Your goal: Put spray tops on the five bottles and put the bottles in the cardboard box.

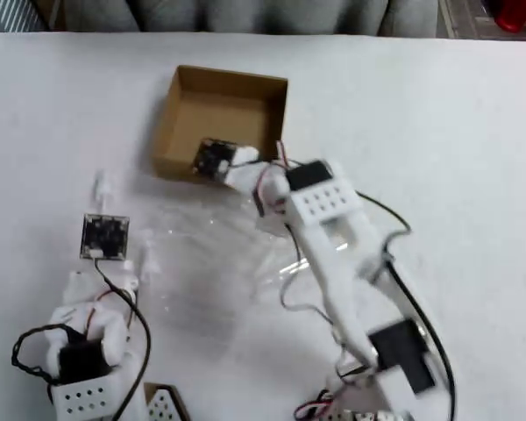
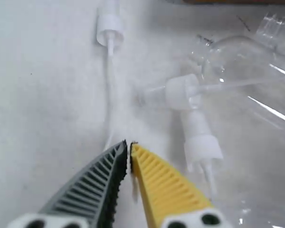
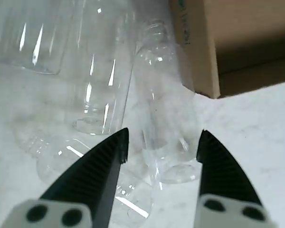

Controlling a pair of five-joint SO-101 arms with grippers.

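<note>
Several clear bottles [image 1: 219,254] without tops lie in a loose heap in the middle of the table. My right gripper [image 3: 164,142] is open just in front of the cardboard box [image 1: 219,110], its fingers on either side of one lying bottle [image 3: 164,109] whose neck points along the box wall [image 3: 199,52]. My left gripper [image 2: 129,145] is shut with nothing visibly held. Its tips rest by the end of the dip tube of a white spray top [image 2: 109,28]. Two more spray tops [image 2: 180,92] [image 2: 199,142] lie beside a clear bottle [image 2: 247,76].
The box [image 3: 237,33] is open on top, and I see nothing inside it. Other bottles [image 3: 99,71] [image 3: 80,166] crowd the side of the right gripper away from the box. A loose spray top [image 1: 101,186] lies left of the box. The table's far edge [image 1: 263,33] runs behind it.
</note>
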